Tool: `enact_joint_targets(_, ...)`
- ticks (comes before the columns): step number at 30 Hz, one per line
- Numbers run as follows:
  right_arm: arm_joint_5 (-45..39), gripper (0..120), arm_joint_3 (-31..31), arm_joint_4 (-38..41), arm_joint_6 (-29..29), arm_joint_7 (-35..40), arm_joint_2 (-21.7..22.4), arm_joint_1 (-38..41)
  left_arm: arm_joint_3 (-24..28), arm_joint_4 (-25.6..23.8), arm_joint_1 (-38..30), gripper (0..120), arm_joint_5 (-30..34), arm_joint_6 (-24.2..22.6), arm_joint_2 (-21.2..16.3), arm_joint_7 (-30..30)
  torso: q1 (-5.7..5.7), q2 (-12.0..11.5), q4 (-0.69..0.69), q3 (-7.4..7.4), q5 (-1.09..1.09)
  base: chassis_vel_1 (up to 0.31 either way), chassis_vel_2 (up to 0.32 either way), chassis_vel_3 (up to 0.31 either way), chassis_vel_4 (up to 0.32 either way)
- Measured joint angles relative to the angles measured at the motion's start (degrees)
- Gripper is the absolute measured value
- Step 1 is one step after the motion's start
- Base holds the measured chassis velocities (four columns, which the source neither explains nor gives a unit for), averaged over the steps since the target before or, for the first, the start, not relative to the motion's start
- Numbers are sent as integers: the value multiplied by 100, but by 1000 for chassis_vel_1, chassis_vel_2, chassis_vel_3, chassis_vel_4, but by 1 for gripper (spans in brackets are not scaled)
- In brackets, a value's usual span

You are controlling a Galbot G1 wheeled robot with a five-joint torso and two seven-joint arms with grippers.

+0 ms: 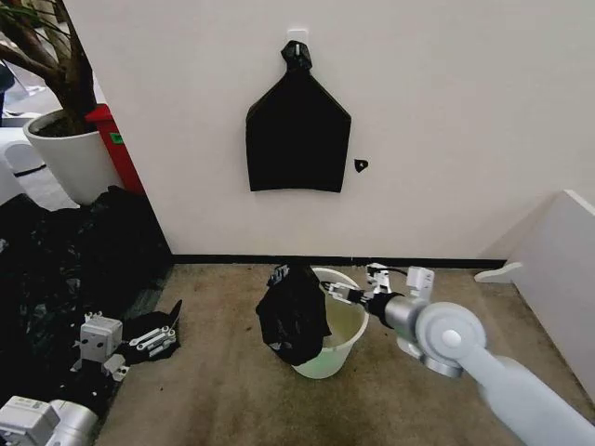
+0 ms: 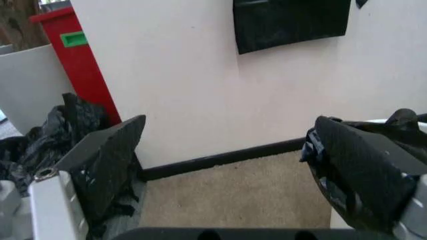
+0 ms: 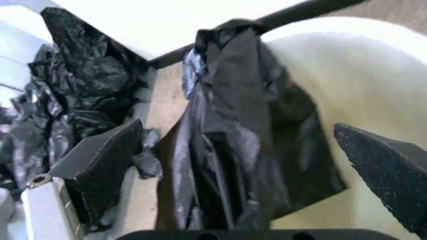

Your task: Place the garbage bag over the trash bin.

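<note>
— Where's the garbage bag (image 1: 295, 314)?
— Draped over the left rim of the trash bin (image 1: 339, 336), hanging down its outer side, crumpled, not spread over the opening.
— Right gripper (image 1: 351, 294)?
— Above the trash bin's mouth, fingers spread wide, nothing pinched, just beside the bag.
— Left gripper (image 1: 153, 338)?
— Raised and well left of the trash bin, near the pile of black plastic (image 1: 65, 260), fingers spread apart, empty.
</note>
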State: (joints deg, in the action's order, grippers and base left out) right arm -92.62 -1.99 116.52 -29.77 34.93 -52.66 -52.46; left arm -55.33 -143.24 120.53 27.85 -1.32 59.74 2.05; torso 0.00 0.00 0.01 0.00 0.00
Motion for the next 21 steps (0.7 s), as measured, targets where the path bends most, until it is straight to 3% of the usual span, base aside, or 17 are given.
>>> enact_joint_targets(7,-70,100,89,-591,-92,-27,-383,105,-1,0,1,100,-13,5,13,-13,0,0,0,0,0,0,0,0,0)
enact_joint_targets(12,-66,86,122,-781,-102,-28,-512,103,-11,0,-3,100,-13,6,-2,-16,0,0,-1,0,0,0,0,0,0)
enact_joint_targets(21,-96,50,162,-971,-121,-44,-678,109,-10,0,-35,100,-1,5,-39,-18,0,0,-1,0,-1,0,0,0,0)
